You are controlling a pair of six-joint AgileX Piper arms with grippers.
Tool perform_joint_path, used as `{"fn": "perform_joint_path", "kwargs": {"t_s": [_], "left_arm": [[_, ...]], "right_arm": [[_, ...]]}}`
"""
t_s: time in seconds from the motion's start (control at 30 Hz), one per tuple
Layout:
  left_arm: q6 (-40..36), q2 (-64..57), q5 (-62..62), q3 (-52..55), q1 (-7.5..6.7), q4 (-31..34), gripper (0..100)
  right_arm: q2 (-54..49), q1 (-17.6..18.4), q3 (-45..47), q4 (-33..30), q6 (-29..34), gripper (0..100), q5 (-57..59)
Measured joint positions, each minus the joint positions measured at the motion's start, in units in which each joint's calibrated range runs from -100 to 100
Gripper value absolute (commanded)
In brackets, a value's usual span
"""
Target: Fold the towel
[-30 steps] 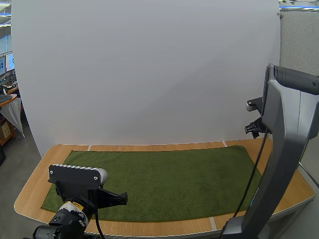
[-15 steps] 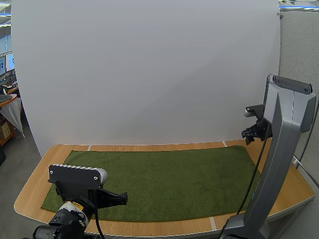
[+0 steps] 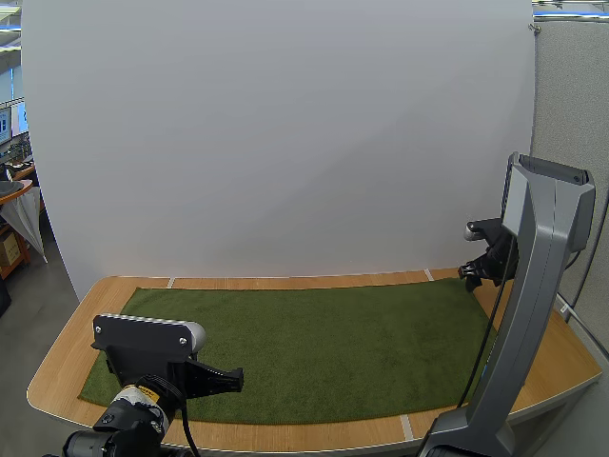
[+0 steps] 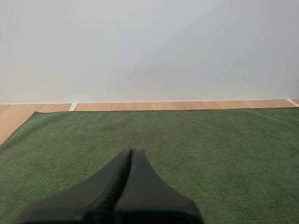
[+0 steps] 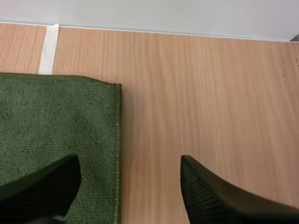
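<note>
A small yellow sticker (image 3: pixel 147 390) sits on the left arm, near its gripper. It is too small to read.

The worktop (image 3: pixel 57 371) is light wood with a rounded near left corner. Short strips of white tape (image 3: pixel 171 283) mark its far edge and its near edge. A big white board (image 3: pixel 285 143) stands along the far edge, and a grey wall shows to the right of it.

The green towel (image 3: pixel 314 347) lies flat and spread out over most of the worktop. It has no fold in it. Its long sides run along the far and near edges, and a rim of bare wood shows all around it.

The left gripper (image 4: pixel 131 156) is near the near left corner, low over the towel, and points across it. Its two fingers are pressed together into one dark wedge, with nothing between them.

The right gripper (image 5: pixel 127 163) hangs over the towel's far right corner. Its fingers stand wide apart and hold nothing. One finger is over the green cloth and the other is over the bare wood beside it. I cannot tell if they touch anything.

Since a second ago, the right arm has dropped lower and brought its gripper down toward that corner. The left arm and the towel have not moved.
</note>
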Motion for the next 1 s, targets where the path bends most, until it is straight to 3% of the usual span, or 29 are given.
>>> {"fn": "perform_joint_path", "kwargs": {"t_s": [0.27,0.57,1.0], "left_arm": [[0.0,0.0,0.0,0.0,0.0,0.0,0],[0.0,0.0,0.0,0.0,0.0,0.0,0],[0.0,0.0,0.0,0.0,0.0,0.0,0]], "right_arm": [[4.17,-0.23,-3.42,2.23,-1.49,100,1.5],[6.32,-0.4,-12.16,10.07,-4.41,100,8.08],[13.04,-0.4,-19.5,12.98,-5.27,100,12.62]]}}
